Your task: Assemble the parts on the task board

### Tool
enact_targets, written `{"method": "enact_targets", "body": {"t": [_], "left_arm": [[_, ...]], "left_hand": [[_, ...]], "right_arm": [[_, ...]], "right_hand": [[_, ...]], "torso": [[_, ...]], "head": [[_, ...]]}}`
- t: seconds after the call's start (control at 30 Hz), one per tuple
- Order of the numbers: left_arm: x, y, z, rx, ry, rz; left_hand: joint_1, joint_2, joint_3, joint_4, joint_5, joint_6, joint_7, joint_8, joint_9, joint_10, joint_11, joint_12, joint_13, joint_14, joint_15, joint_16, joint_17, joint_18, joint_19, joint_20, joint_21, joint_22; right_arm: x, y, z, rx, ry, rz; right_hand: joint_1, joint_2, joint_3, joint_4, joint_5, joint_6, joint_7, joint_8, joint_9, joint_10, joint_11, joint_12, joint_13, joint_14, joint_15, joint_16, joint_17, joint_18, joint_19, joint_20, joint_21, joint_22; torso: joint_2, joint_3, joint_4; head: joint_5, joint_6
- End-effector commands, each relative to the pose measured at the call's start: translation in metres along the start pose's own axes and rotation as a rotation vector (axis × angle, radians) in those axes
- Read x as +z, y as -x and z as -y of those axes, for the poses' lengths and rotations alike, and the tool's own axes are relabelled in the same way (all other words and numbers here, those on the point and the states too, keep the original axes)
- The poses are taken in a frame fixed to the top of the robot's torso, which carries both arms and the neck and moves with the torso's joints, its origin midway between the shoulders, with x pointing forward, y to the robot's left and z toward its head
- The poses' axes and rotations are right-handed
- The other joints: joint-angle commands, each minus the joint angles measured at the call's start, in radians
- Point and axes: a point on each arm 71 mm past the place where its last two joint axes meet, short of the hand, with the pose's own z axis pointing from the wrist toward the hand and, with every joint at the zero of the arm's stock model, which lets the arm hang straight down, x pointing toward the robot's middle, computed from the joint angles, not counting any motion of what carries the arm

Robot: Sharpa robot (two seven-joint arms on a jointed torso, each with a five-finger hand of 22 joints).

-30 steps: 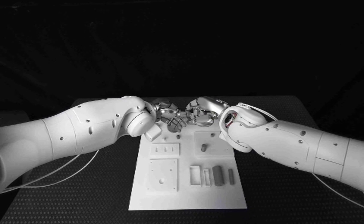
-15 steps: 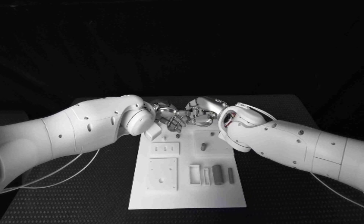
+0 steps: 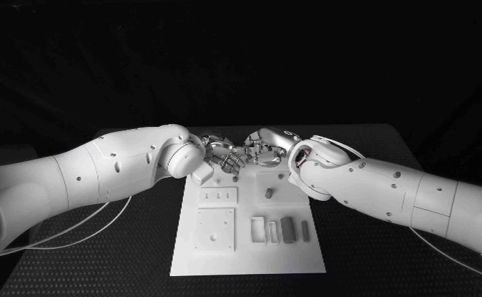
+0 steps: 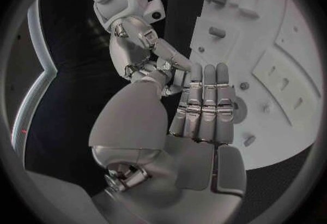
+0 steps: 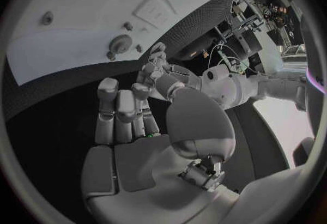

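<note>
A: Parts first, looking down from the head view. Lying where?

B: Seeing grey parts resting in a row on the near right of the task board, and a peg standing near its middle. Also seeing the left hand and right hand meeting over the task board's far end, fingertips close together. Not managing to tell whether anything is pinched between them.

A: Moving to the left wrist view?

B: Finding the left fingers lying straight and side by side above the task board's far edge, with the right fingertips reaching in against them. Seeing no gap wide enough to judge what, if anything, is being held.

A: And the right wrist view?

B: Seeing the right fingers curled inward off the task board's far edge, and a round knob sitting on the board near that edge. Again not managing to tell about the grasp.

A: Handling?

B: Judging the parts small, light and rigid, probably smooth enough to slip on metal fingertips. Suggesting a fingertip pinch across the long sides, and taking the peg high on its shaft.
</note>
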Motion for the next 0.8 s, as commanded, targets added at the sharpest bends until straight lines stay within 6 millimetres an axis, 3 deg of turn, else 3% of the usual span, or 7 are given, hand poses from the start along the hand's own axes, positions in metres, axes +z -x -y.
{"method": "enact_targets", "body": {"t": [0.03,0.17,0.33,0.4,0.57,0.8], "left_arm": [[-0.0006,-0.0048,0.0094,-0.012,-0.047,-0.033],[-0.0003,-0.0045,0.0093,-0.008,-0.045,-0.033],[0.0006,-0.0049,0.0097,-0.003,-0.042,-0.031],[0.0009,-0.0044,0.0098,-0.005,-0.04,-0.022],[0.0015,-0.0037,0.0101,-0.009,-0.041,-0.011],[0.0013,-0.001,0.0099,-0.019,-0.044,0.013]], "left_hand": [[0.005,0.011,0.016,-0.031,0.005,0.016,-0.005,0.006,0.002,0.002,-0.006,0.003,0.011,0.008,-0.002,0.001,0.01,0.011,0.007,-0.001,-0.008,0.003],[-0.025,0.022,0.058,-0.112,0.001,0.021,-0.009,0.009,0.002,0.003,-0.009,0.002,0.035,0.014,-0.003,-0.004,0.027,0.006,0.006,-0.005,-0.017,0.009],[-0.191,0.046,0.188,-0.323,-0.012,0.029,-0.014,0.013,0.001,0.004,-0.011,-0.005,0.078,0.029,-0.008,-0.023,0.053,-0.007,0.015,-0.008,-0.029,0.026],[-0.236,0.055,0.224,-0.379,-0.013,0.036,-0.016,0.018,0.003,0.01,-0.013,-0.004,0.09,0.034,-0.008,-0.027,0.06,-0.008,0.017,-0.01,-0.032,0.034],[-0.289,0.062,0.264,-0.429,0.024,0.043,-0.019,0.026,0.006,0.015,-0.015,-0.004,0.107,0.044,-0.011,-0.031,0.073,-0.012,0.016,-0.01,-0.036,0.048],[-0.293,0.09,0.291,-0.463,0.054,0.063,-0.029,0.04,0.013,0.035,-0.025,0.005,0.123,0.061,-0.018,-0.024,0.088,-0.019,0.012,-0.014,-0.041,0.056]], "right_arm": [[-0.0002,-0.0079,-0.0033,-0.009,0.016,-0.042],[-0.0001,-0.0083,-0.0035,-0.008,0.016,-0.044],[0.0,-0.0085,-0.0039,-0.008,0.017,-0.044],[0.0,-0.0086,-0.0041,-0.008,0.018,-0.044],[0.0001,-0.0087,-0.0045,-0.007,0.019,-0.044],[0.0001,-0.0087,-0.003,-0.009,0.013,-0.047]], "right_hand": [[0.009,-0.002,-0.006,0.0,0.001,0.153,0.015,0.006,0.0,0.003,-0.007,0.006,-0.001,-0.001,-0.008,0.003,0.0,0.02,0.002,-0.006,0.004,0.014],[0.009,-0.002,-0.006,0.0,0.001,0.153,0.015,0.006,0.0,0.003,-0.007,0.006,-0.001,-0.001,-0.008,0.003,0.0,0.02,0.002,-0.006,0.004,0.014],[0.009,-0.002,-0.006,0.0,0.001,0.153,0.015,0.006,0.0,0.003,-0.007,0.006,-0.001,-0.001,-0.008,0.003,0.0,0.02,0.002,-0.006,0.004,0.014],[0.009,-0.002,-0.006,0.0,0.001,0.153,0.015,0.006,0.0,0.003,-0.007,0.006,-0.001,-0.001,-0.008,0.003,0.0,0.02,0.002,-0.006,0.004,0.014],[0.009,-0.002,-0.006,0.0,0.001,0.153,0.015,0.006,0.0,0.003,-0.007,0.006,-0.001,-0.002,-0.008,0.003,-0.002,0.02,0.002,-0.006,0.004,0.014],[0.009,-0.002,-0.006,0.0,0.001,0.153,0.015,0.006,0.0,0.003,-0.007,0.006,-0.001,-0.002,-0.008,0.003,-0.002,0.02,0.002,-0.006,0.004,0.014]], "torso": [[0.0,-0.0004,0.0003],[0.0,-0.0002,-0.0002],[0.0,-0.0005,0.0004],[0.0,-0.0005,0.0001],[0.0,-0.0001,0.0004],[0.0,-0.0004,0.0006]], "head": [[-0.001,-0.001],[-0.001,-0.003],[-0.002,-0.004],[-0.002,-0.005],[-0.001,-0.005],[-0.002,-0.007]]}}
